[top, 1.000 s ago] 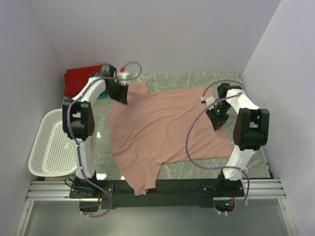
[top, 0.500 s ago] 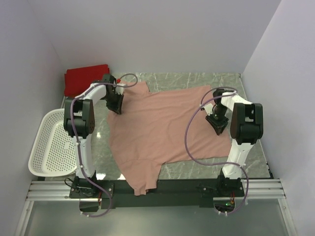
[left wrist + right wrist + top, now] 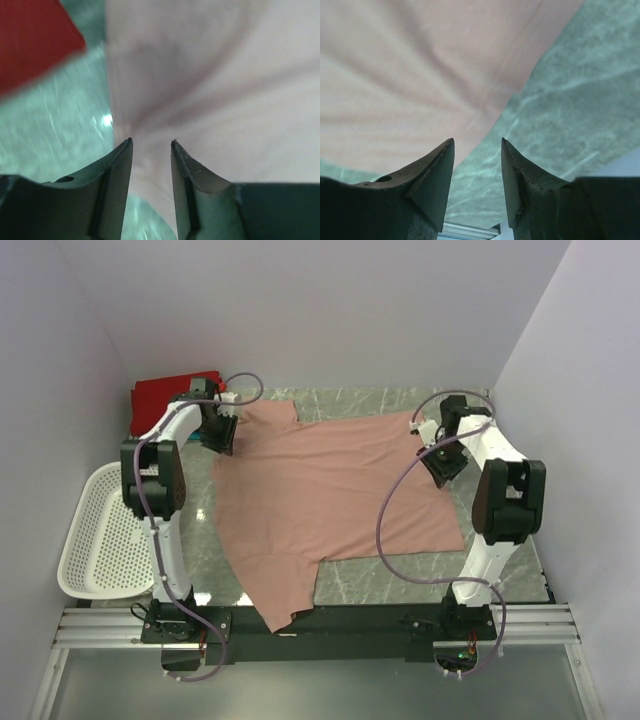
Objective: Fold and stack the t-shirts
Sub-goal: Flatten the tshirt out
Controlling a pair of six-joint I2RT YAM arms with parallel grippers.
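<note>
leftward, red t-shirt [image 3: 158,398] and basket [image 3: 88,540] near pink t-shirt [image 3: 320,490]

The spread t-shirt [image 3: 330,490] covers the middle of the surface [image 3: 360,402]. The folded t-shirt [image 3: 160,400] lies in the far left corner, behind the basket [image 3: 95,530], which sits left of the spread t-shirt.

My left arm reaches toward eleven o'clock and my right arm toward one o'clock, both elbows folded and wrists tipped down, with my left gripper [image 3: 222,435] [image 3: 151,144] and my right gripper [image 3: 443,462] [image 3: 477,141] each part open and empty over the pink t-shirt [image 3: 330,490].
</note>
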